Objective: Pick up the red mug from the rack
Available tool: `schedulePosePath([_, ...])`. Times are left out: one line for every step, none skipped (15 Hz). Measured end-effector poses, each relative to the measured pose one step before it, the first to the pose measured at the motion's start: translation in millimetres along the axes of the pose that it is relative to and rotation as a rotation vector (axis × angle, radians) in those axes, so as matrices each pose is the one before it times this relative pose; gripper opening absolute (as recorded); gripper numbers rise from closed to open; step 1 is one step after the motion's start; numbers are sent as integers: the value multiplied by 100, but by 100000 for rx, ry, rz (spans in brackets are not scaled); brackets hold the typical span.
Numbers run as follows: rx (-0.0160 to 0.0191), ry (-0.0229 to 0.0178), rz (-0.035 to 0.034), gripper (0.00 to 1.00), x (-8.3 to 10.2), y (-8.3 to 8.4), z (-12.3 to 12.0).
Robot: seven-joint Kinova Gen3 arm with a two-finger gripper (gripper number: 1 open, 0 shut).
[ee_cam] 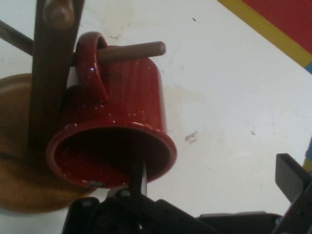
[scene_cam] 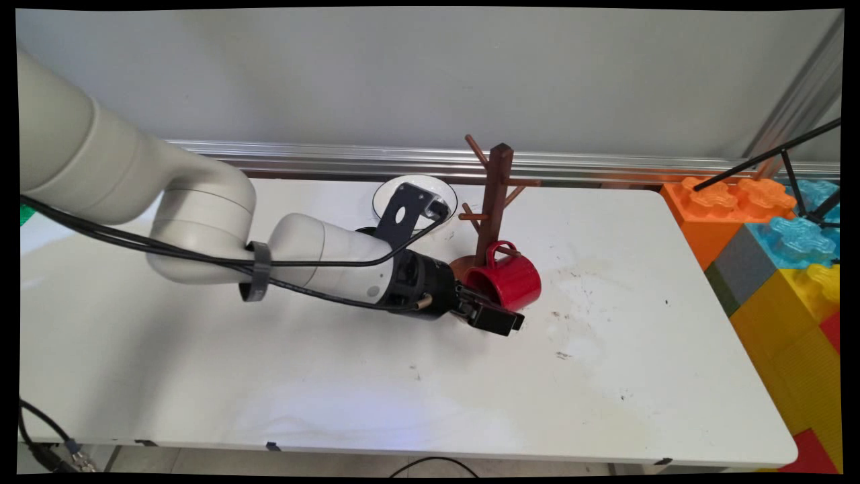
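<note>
White table (scene_cam: 605, 376), bearing faint stains and dark specks, runs across the main view. Coloured block wall (scene_cam: 772, 269) of orange, blue, yellow, grey and red pieces stands off the table's right end. Arm (scene_cam: 201, 228) reaches in from the left, low over the table, with black cables (scene_cam: 134, 243) strapped along it. White bowl (scene_cam: 447, 195) sits near the far edge, partly hidden behind the arm's black bracket. Brown wooden mug tree (scene_cam: 498, 195) stands upright at mid-table on a round base (ee_cam: 19, 195), its pegs angled outward.

Red mug (scene_cam: 510, 277) hangs by its handle (ee_cam: 92, 63) on a low peg (ee_cam: 131, 50), tilted with its mouth turned down toward the gripper and its rim close over the base; whether rim and base touch cannot be told.

Gripper (scene_cam: 500, 316) lies just beside the mug's near side. In the hand view, one finger (ee_cam: 139, 178) crosses the mug's rim at the mouth and the other finger (ee_cam: 292, 178) stands well off to the right over bare table: the jaws are spread apart, clamping nothing.
</note>
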Motion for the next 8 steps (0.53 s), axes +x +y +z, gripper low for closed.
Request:
schedulePosePath([244, 132, 294, 100, 62, -178, 355])
schedulePosePath([245, 146, 140, 100, 64, -144, 305])
schedulePosePath([249, 135, 75, 100, 73, -122, 315])
schedulePosePath([386, 95, 36, 100, 87, -147, 408])
schedulePosePath([238, 27, 26, 100, 63, -86, 304])
schedulePosePath([281, 91, -47, 100, 62, -99, 371])
schedulePosePath([143, 77, -5, 100, 54, -58, 275])
schedulePosePath([74, 64, 34, 100, 62, -38, 283])
